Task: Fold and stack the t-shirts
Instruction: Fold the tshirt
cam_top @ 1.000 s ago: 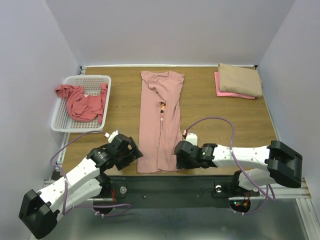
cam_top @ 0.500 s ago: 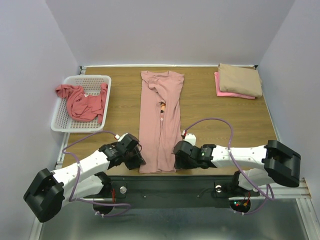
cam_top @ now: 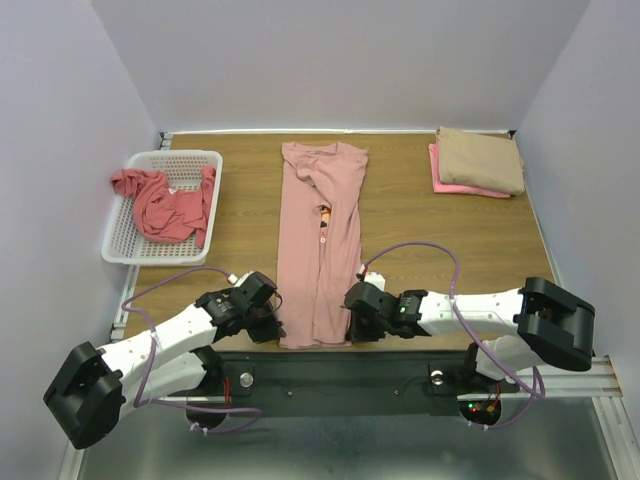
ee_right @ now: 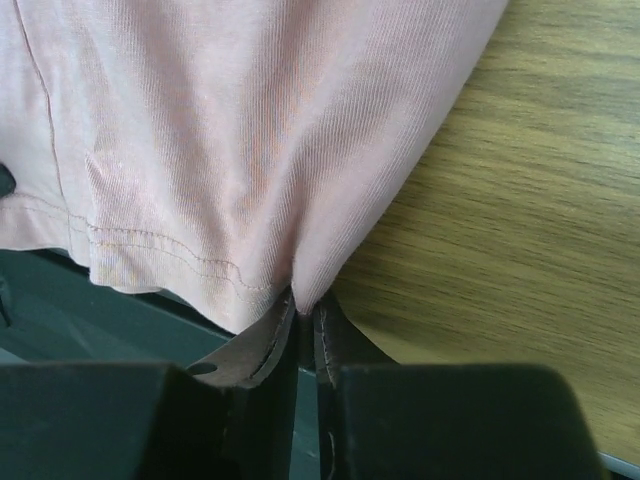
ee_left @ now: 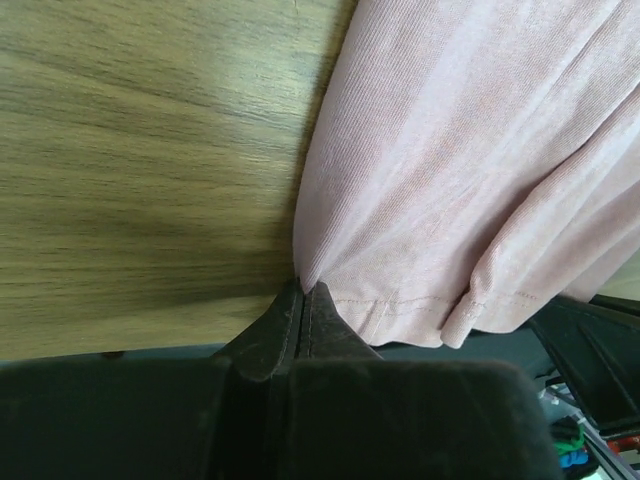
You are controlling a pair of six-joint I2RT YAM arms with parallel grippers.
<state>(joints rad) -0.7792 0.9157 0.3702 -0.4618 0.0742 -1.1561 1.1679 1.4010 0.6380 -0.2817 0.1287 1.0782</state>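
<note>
The near-left hem corner of the dusty-pink t-shirt (cam_top: pixel 322 240) is pinched between the closed fingers of the left gripper (ee_left: pixel 303 292), and the near-right corner is clamped likewise by the right gripper (ee_right: pixel 305 305). The shirt is laid as a long narrow strip down the middle of the wooden table (cam_top: pixel 430 240), with what may be a small print at its centre. Farther back, a coral-red t-shirt (cam_top: pixel 165 205) is heaped in the white mesh basket (cam_top: pixel 115 235) at the left, and a folded tan t-shirt (cam_top: pixel 482 158) is stacked on a bright pink t-shirt (cam_top: pixel 445 180) at the far right.
</note>
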